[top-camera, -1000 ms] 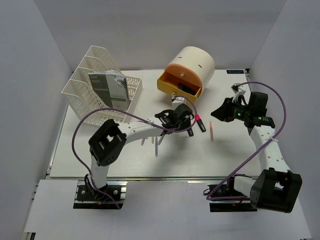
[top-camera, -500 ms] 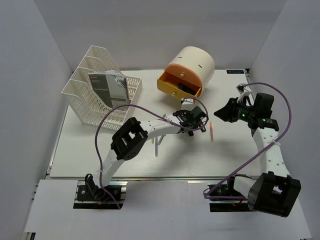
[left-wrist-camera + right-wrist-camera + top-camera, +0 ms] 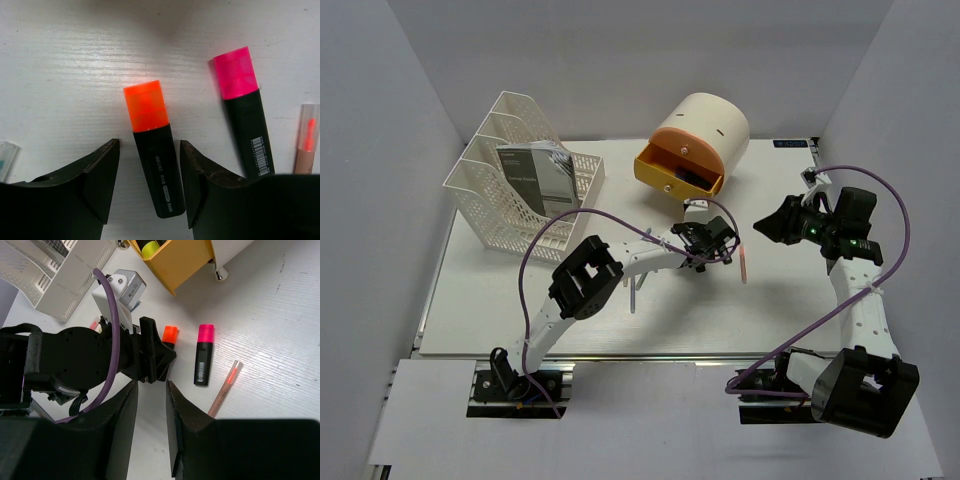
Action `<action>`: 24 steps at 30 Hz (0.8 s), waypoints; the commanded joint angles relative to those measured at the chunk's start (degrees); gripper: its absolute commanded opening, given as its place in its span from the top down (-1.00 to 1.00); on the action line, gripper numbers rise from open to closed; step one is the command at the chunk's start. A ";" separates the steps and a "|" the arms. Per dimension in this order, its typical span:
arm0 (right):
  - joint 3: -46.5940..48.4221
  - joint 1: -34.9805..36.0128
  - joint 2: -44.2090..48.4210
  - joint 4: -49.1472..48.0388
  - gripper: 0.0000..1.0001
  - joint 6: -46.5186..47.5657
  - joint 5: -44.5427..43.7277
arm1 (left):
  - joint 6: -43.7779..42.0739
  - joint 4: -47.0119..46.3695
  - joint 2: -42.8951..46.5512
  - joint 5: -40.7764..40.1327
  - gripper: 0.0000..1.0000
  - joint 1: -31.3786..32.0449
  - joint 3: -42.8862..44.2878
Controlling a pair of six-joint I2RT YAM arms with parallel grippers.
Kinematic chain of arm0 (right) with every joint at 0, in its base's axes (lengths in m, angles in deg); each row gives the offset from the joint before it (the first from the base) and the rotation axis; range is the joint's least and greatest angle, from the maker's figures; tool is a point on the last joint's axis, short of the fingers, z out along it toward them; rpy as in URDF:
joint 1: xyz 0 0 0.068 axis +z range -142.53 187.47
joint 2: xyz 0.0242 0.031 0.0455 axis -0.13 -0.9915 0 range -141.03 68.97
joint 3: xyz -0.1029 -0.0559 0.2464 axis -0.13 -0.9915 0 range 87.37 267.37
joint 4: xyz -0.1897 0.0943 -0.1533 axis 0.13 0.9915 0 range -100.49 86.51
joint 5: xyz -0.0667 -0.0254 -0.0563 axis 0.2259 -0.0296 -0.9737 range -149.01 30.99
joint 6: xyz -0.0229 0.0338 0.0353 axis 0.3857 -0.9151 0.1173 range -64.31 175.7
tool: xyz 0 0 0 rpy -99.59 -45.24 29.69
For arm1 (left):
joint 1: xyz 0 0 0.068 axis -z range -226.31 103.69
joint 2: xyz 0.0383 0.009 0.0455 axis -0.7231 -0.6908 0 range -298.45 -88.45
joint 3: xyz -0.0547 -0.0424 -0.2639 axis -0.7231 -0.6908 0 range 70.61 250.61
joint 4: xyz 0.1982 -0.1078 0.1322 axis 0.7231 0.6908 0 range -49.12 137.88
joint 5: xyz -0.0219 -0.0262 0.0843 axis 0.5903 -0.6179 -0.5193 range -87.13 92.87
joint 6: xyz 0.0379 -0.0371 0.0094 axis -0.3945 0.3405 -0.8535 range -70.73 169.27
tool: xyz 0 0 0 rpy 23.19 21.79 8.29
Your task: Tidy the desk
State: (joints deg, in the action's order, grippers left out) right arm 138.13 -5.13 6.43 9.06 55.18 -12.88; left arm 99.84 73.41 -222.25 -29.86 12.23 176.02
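Observation:
On the white desk (image 3: pixel 520 310) an orange-capped black highlighter (image 3: pixel 152 145) lies flat between the fingers of my left gripper (image 3: pixel 149 146). The jaws are open, with a gap on each side of the barrel. A pink-capped highlighter (image 3: pixel 245 115) lies just to its right, and a tan pen with a clear cap (image 3: pixel 305 150) lies beyond that. My right gripper (image 3: pixel 151 390) hangs above the desk to the right, open and empty, facing the left gripper (image 3: pixel 155 357). From above, the left gripper (image 3: pixel 712 242) covers most of both highlighters.
A cream drawer unit (image 3: pixel 705 130) stands at the back with its yellow drawer (image 3: pixel 678 172) open and things inside. At the back left a white mesh file rack (image 3: pixel 520 185) holds a booklet. Thin pens (image 3: pixel 632 292) lie under the left forearm. The tan pen (image 3: pixel 747 262) lies between the grippers.
My left arm has reached further right, bringing its gripper down around the orange highlighter. The right gripper has drawn back slightly to the right and its jaws have spread a little.

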 commanded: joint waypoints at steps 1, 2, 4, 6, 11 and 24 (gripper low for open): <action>0.30 -0.76 1.28 -1.71 0.31 -0.28 2.03 | 0.94 1.39 -1.20 -0.76 -0.22 0.61 1.29; 0.21 -0.93 1.11 -1.71 0.30 -0.28 2.12 | 0.94 1.83 -1.38 -0.58 -0.21 0.61 1.29; 0.21 -1.37 1.11 -1.71 0.31 -0.36 2.56 | 0.94 2.36 -1.47 -0.58 -0.19 0.61 0.07; 0.13 -1.46 1.02 -1.71 0.31 -0.45 2.91 | 0.85 2.36 -1.38 -0.14 -0.15 0.61 -1.16; 0.04 -2.08 0.85 -1.89 0.30 -0.54 3.44 | 0.59 1.83 -0.15 1.00 0.08 0.61 -6.61; -0.93 -3.57 0.67 -2.94 0.31 -1.24 4.32 | -7.15 -9.15 18.54 7.85 0.92 0.61 -25.68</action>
State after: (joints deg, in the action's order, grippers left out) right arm 137.85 -8.19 6.43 8.47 54.55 -9.86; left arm 95.75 63.03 -209.24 -27.92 12.69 153.64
